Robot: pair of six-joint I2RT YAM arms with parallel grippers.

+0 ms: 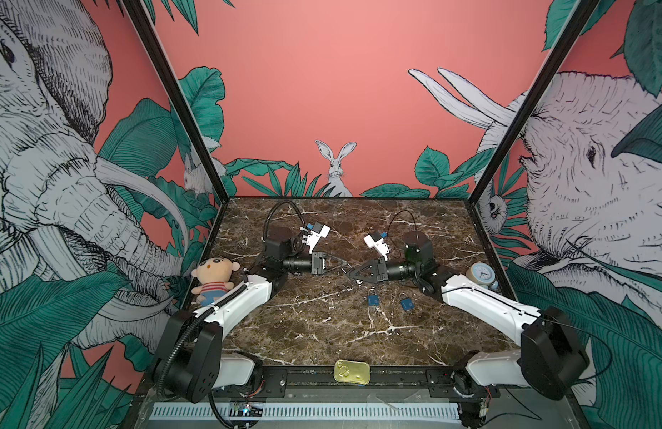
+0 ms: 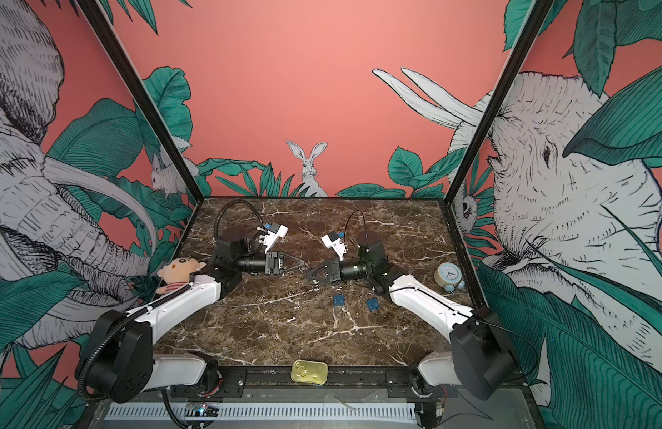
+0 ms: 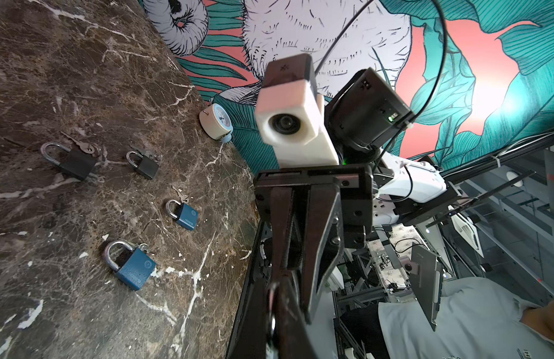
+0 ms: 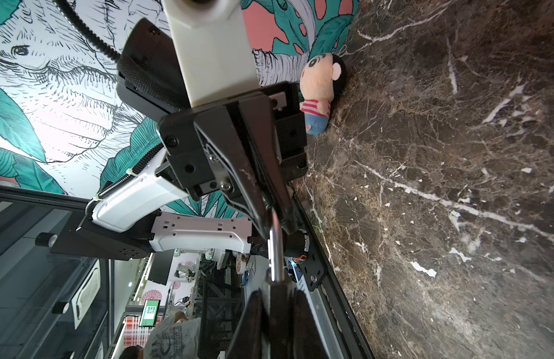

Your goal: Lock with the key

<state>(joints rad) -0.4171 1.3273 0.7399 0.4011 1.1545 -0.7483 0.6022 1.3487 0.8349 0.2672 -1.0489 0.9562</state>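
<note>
Over the middle of the table my right gripper [image 4: 277, 295] is shut on the dark body of a padlock [image 4: 277, 310]. Its silver shackle [image 4: 276, 248] runs straight out to my left gripper [image 4: 275, 221], which is shut on the shackle's far end. In both top views the two grippers [image 1: 343, 266] [image 1: 348, 274] meet tip to tip and hide the lock. Two blue padlocks [image 3: 132, 267] [image 3: 184, 214] and two black ones [image 3: 72, 160] [image 3: 144, 164] lie on the marble, each with a key [image 3: 80, 144] beside it. No key shows at the held lock.
A plush doll [image 1: 214, 278] sits at the table's left edge and a small alarm clock [image 1: 481, 275] at the right edge. A flat gold tin [image 1: 351, 371] lies on the front rail. The blue padlocks [image 1: 372, 300] [image 1: 407, 304] lie just in front of the right gripper.
</note>
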